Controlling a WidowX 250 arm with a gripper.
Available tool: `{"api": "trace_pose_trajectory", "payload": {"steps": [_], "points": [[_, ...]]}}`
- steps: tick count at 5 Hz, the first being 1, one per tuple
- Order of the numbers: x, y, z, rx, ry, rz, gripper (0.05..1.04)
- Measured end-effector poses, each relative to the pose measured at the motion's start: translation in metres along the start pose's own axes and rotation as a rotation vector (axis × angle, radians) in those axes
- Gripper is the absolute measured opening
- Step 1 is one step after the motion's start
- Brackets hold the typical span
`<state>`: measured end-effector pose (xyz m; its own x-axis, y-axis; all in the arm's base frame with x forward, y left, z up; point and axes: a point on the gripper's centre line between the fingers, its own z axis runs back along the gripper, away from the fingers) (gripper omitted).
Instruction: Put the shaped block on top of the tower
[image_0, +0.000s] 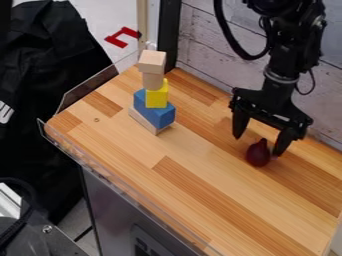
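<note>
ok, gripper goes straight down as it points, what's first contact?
Likely the dark red toy under the open gripper; depth is unclear, so it might meet the wooden tabletop just behind it instead.

You look to be in a lab. A black robot arm with a thick wire hangs over your wood counter. You can see a clear guard along its edge, and metal gear near it.

Arm at upper right, seemingly upright; claw hanging down, fingers apart.
</note>
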<state>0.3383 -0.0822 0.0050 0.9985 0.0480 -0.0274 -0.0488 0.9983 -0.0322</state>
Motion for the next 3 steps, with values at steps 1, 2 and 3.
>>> {"api": "trace_pose_trajectory", "payload": {"steps": [1,2,3], "points": [[-0.0018,0.0031,-0.0031,0.0,0.02,0.006,0.999],[-0.0018,0.0027,-0.003,-0.009,0.022,0.006,0.999],[-0.0014,0.0011,-0.0077,-0.015,0.039,-0.002,0.999]]}}
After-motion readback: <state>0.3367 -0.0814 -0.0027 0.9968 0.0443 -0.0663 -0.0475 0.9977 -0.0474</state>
